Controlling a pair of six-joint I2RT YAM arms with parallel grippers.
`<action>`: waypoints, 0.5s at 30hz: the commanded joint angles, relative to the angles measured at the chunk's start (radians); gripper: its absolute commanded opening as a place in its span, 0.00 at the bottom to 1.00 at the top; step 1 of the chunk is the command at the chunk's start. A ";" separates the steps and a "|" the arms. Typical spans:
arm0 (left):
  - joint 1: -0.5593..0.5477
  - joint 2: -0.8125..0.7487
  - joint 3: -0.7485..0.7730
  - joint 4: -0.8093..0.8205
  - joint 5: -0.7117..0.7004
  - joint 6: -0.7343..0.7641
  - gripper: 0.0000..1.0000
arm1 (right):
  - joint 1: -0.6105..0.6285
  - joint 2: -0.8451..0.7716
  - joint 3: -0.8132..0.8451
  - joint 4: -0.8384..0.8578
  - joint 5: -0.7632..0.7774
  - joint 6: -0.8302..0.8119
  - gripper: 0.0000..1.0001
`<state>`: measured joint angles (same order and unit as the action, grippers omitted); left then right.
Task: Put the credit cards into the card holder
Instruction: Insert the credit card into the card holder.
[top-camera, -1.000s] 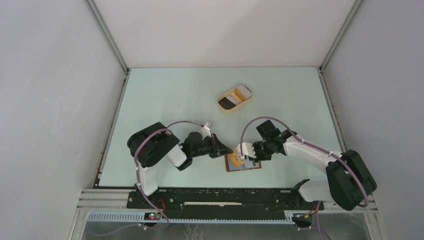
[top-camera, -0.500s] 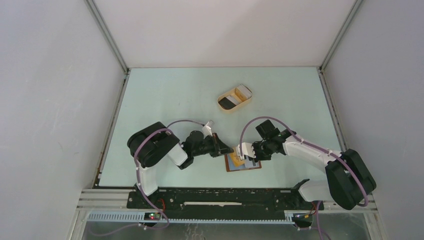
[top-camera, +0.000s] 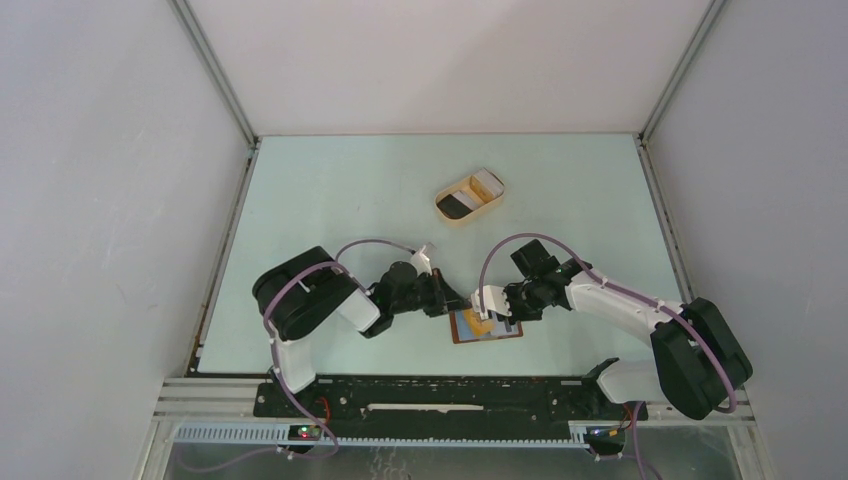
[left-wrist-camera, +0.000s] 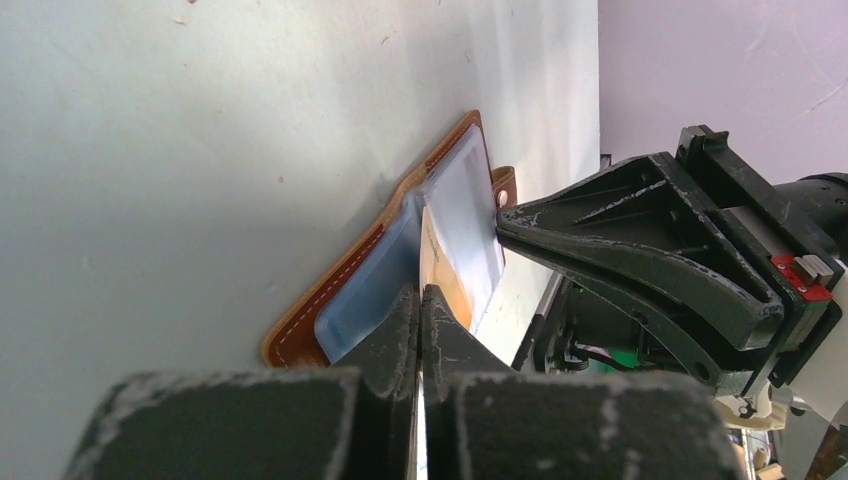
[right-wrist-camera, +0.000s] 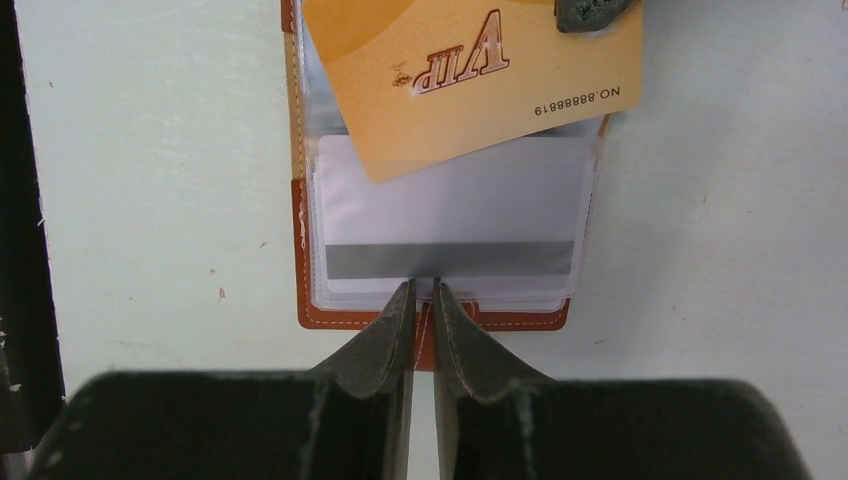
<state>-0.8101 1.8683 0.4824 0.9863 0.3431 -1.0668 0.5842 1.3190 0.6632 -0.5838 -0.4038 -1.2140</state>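
The card holder lies open on the tabletop, low and centre in the overhead view, between the two arms. The right gripper has its jaws nearly together on the holder's near edge, with the small leather tab in the slit between them, pinning it flat. A white card with a grey stripe already sits in the clear sleeve just above those jaws.

The left gripper has its jaws shut on a gold credit card marked VIP, which comes in from the top of the right wrist frame. The card's long axis runs roughly across the sleeve but is skewed, so its lower left corner leads and overlaps the sleeve mouth. I cannot tell whether that corner is inside a pocket or only resting on it. In the left wrist view the card stands steeply on edge against the sleeves, not flat.

The next move probably turns on squaring and lowering the card to the pocket. The left arm is the one to do that.

Several more cards sit in the beige tray, well apart in the upper centre.
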 joint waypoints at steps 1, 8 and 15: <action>-0.015 -0.031 0.027 -0.056 -0.026 0.049 0.00 | 0.012 0.004 0.030 -0.005 0.000 -0.001 0.18; -0.025 0.000 0.051 -0.060 -0.004 0.039 0.00 | 0.014 0.000 0.030 -0.002 0.000 0.005 0.18; -0.026 0.010 0.084 -0.132 0.002 0.043 0.00 | 0.021 -0.004 0.030 0.001 -0.001 0.009 0.19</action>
<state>-0.8303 1.8637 0.5262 0.9142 0.3470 -1.0634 0.5907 1.3190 0.6632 -0.5835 -0.3981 -1.2098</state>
